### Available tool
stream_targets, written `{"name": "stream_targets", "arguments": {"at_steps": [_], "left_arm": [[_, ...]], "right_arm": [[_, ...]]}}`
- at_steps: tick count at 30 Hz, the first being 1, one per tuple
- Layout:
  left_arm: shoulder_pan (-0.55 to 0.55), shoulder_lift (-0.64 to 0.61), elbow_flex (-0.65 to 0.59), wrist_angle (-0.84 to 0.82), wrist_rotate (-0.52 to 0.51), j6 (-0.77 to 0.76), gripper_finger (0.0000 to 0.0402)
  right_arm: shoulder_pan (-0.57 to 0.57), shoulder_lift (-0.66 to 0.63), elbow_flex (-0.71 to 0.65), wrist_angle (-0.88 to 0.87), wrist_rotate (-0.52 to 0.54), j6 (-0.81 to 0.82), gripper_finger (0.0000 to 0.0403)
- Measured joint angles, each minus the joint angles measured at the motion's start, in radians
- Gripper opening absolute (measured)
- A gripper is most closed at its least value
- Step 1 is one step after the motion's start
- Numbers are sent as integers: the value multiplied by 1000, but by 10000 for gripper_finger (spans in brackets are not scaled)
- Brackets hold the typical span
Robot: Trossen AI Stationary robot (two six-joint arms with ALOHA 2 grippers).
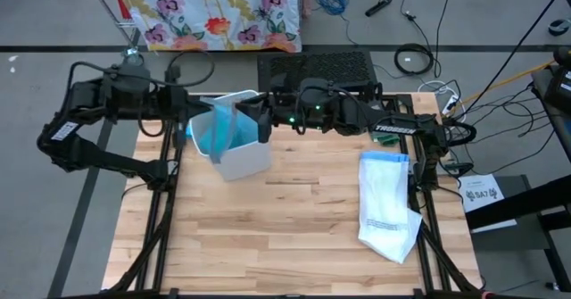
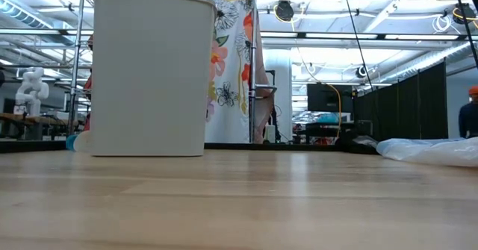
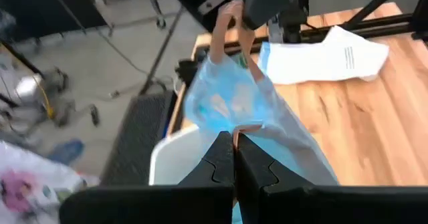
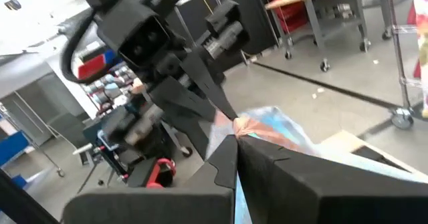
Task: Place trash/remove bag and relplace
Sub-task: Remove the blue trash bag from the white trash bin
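The white bin [image 1: 239, 156] stands upright on the table's far left part and fills the left of the low view as bin [image 2: 153, 71]. The light-blue bag [image 1: 214, 134] rises out of its mouth, stretched between my two grippers. My left gripper [image 1: 190, 125] is shut at the bag's left side. My right gripper [image 1: 263, 120] is shut at its right side. The bag [image 3: 224, 103] bulges; no trash shows plainly. The white replacement bag [image 1: 388, 205] lies flat on the table's right side. My left gripper [image 3: 234, 144] pinches the blue bag's upper edge [image 3: 244, 129] between its two shut fingers, coming level from the table's left. The bag hangs below the hold, and its lower part is still inside the bin. My right gripper [image 4: 234, 136] pinches the bag's gathered orange-tinted rim [image 4: 249, 125] between its two shut fingers, coming level from the table's right, opposite my left gripper. The plastic hangs below the fingers into the bin.
A black mesh crate [image 1: 317, 67] stands beyond the table's far edge behind my right arm. Cables lie on the floor and by the table's right edge. Bare wood [image 1: 285, 236] stretches across the table's near half, left of the white bag.
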State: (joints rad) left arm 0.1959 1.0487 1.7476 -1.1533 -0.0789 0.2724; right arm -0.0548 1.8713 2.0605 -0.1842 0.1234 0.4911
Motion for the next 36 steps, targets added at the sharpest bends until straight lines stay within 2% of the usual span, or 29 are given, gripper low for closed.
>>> {"name": "stream_targets", "arguments": {"at_steps": [4, 8, 13, 18, 23, 26, 36], "left_arm": [[0, -1, 21, -100, 41, -71, 0], [0, 0, 36, -186, 89, -179, 0], [0, 0, 41, -190, 90, -287, 0], [0, 0, 41, -189, 90, -320, 4], [0, 0, 41, -188, 90, -321, 24], [0, 1, 41, -178, 90, -377, 32], [0, -16, 41, -127, 136, -397, 67]], "right_arm": [[-8, 0, 0, -43, -13, 4, 0], [-23, 1, -1, -38, -90, 20, 0], [-31, 20, -1, -18, -198, 21, 0], [-31, 22, -2, -10, -259, 9, 0], [-31, 22, -2, -20, -291, 3, 0], [-29, 22, -2, -35, -312, 15, 0], [-29, 22, -2, -34, -307, 60, 0]]}}
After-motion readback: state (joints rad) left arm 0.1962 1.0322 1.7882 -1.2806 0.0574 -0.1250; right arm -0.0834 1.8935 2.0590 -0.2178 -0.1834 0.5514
